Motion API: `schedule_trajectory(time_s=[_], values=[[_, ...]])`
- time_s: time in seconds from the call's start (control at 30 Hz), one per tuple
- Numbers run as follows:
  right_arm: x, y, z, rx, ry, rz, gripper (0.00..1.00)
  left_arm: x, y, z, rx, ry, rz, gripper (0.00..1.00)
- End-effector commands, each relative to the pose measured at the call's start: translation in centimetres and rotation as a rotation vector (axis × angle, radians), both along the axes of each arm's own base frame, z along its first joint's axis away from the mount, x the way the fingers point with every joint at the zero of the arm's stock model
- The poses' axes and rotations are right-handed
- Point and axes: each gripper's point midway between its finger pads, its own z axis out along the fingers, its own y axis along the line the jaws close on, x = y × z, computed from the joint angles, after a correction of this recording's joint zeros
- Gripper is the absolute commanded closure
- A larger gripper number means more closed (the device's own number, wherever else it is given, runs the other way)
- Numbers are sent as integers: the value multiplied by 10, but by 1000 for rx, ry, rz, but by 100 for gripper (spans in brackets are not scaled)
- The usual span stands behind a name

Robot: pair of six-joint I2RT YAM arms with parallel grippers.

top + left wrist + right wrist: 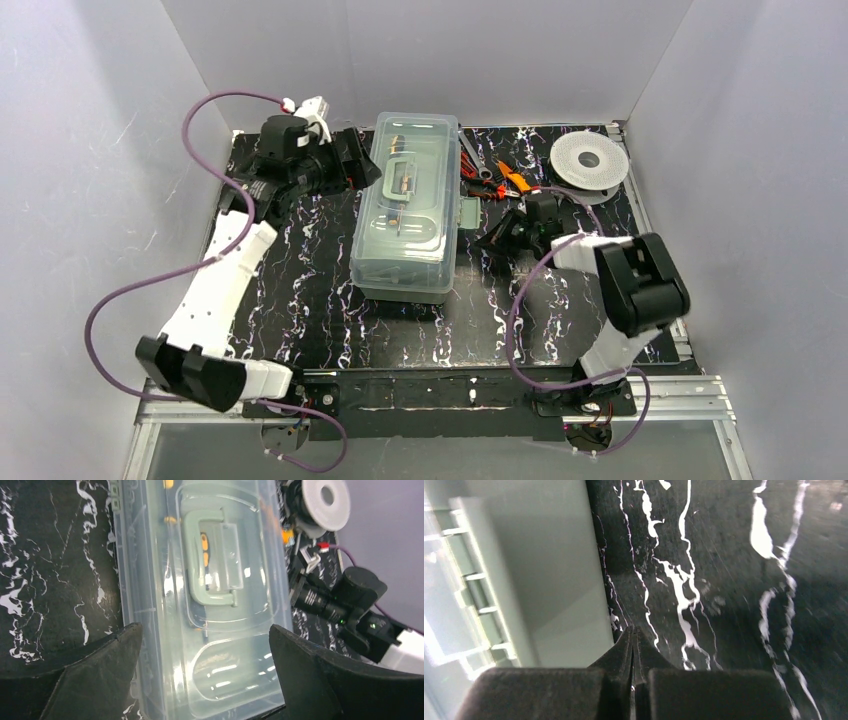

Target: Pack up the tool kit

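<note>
The clear plastic tool box (405, 205) stands mid-table with its lid down and tools showing dimly inside. Its pale green handle (212, 562) lies flat on the lid. My left gripper (355, 162) hovers at the box's far left side; in the left wrist view it (205, 635) is open, with the box (220, 670) showing between the wide jaws. My right gripper (497, 238) is shut and empty, low on the mat just right of the box's side latch (467, 213). In the right wrist view its tips (634, 630) sit beside the grey-green latch (549, 580).
Loose tools lie behind the right gripper: orange and red handled pliers (505, 178) and a wrench (472, 157). A white spool (590, 160) sits at the far right corner. The black marbled mat (300, 290) is walled on three sides.
</note>
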Motion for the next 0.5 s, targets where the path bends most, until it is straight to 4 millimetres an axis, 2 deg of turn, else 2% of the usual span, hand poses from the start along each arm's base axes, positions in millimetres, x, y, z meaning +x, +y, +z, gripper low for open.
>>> schedule_trajectory(time_s=[0.0, 0.13, 0.27, 0.47], values=[[18, 39, 20, 317, -10, 128, 99, 15, -12, -31, 27, 93, -85, 2], [35, 56, 25, 485, -26, 171, 99, 35, -19, -43, 10, 103, -131, 2], [41, 67, 56, 591, -138, 252, 99, 40, -36, -70, -48, 164, -215, 2], [31, 71, 100, 651, -277, 357, 99, 38, -46, -100, -100, 180, -267, 2]])
